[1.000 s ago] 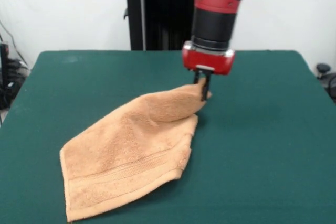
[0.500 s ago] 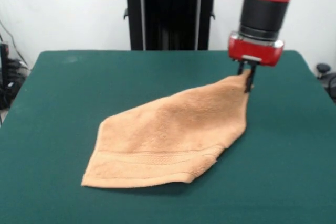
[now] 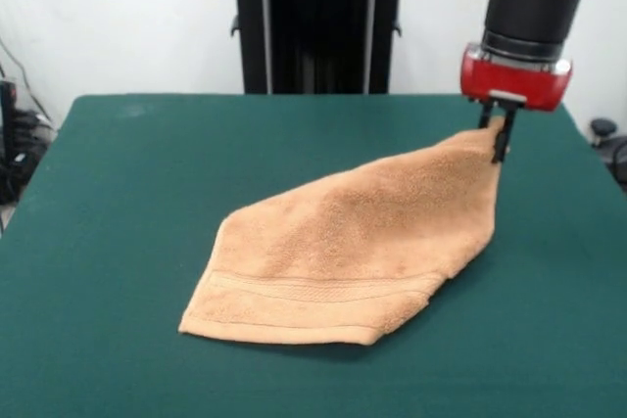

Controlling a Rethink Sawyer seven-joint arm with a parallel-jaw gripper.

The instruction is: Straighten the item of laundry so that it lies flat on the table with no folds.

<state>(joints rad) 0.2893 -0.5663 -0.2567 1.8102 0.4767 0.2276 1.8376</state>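
gripper is pinching one corner of the towel and holding it up off the table, rest is lying mostly spread, that lifted corner isn't flat yet

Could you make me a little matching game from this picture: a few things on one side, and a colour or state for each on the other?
Things:
1. towel
2. table
3. tool
4. woven stripe

States:
A. dark green, mostly bare
B. shut on a raised corner
C. tan, one corner lifted
D. runs beside the hem facing the camera

Pairs: 1-C, 2-A, 3-B, 4-D
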